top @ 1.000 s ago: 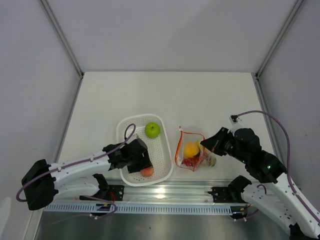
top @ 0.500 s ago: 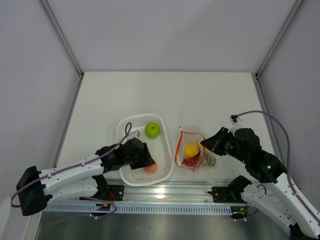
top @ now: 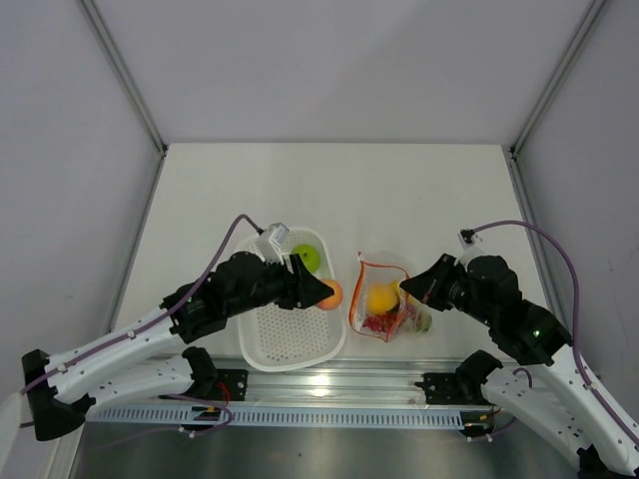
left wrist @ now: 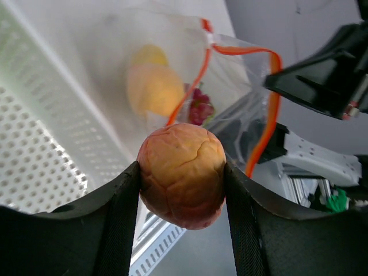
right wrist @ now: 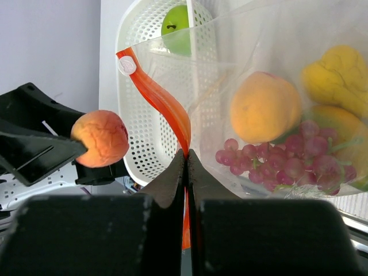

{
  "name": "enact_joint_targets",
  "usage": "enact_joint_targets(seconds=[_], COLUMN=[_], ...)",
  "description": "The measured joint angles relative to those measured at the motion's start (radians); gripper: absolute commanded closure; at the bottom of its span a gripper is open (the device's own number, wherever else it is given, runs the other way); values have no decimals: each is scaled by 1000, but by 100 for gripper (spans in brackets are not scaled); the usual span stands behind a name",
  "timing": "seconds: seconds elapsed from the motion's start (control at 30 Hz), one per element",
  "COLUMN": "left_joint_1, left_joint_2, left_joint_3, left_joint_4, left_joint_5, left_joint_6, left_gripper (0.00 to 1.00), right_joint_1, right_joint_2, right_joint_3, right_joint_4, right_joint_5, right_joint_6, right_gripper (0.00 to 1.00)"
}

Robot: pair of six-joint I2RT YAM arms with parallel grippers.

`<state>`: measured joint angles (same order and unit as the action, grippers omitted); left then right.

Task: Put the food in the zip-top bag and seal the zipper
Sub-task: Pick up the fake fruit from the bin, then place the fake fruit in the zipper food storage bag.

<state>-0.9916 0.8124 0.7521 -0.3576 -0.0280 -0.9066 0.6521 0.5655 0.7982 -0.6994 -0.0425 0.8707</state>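
My left gripper (top: 325, 293) is shut on a pink-orange peach (top: 330, 293) and holds it in the air over the basket's right rim, just left of the bag's mouth; the peach also shows in the left wrist view (left wrist: 181, 174). The clear zip-top bag (top: 391, 289) lies right of the basket and holds an orange fruit (right wrist: 263, 107), a yellow pear (right wrist: 339, 72) and dark red grapes (right wrist: 276, 161). My right gripper (right wrist: 186, 158) is shut on the bag's red-orange zipper strip (right wrist: 161, 98) and holds the mouth open. A green apple (top: 308, 257) lies in the basket.
The white perforated basket (top: 290, 339) stands at the near middle of the table, left of the bag. A metal rail (top: 329, 384) runs along the near edge below both. Grey walls enclose the table on the left, right and back.
My left gripper has lifted the peach out of the basket's near end and carried it up and to the right, close to the bag's mouth. The right arm and bag have not moved.
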Motion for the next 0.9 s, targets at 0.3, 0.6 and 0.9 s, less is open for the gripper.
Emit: enact_joint_targets(seconds=[0.3,0.6,0.9], left_joint_1=[-71,-122,-128], left_joint_2=[178,345,445], left_joint_3=[65,153,220], left_joint_4=[206,272,248], left_joint_5=[171,224,214], left_joint_6=[63,78,97], left_gripper=[95,56,1], right_joint_1=[0,0,0], right_joint_2=[0,0,-15], right_joint_3=[0,0,0], right_joint_4=[0,0,-7], right_joint_5=[0,0,0], right_joint_6=[0,1,0], right_gripper=[100,100,100])
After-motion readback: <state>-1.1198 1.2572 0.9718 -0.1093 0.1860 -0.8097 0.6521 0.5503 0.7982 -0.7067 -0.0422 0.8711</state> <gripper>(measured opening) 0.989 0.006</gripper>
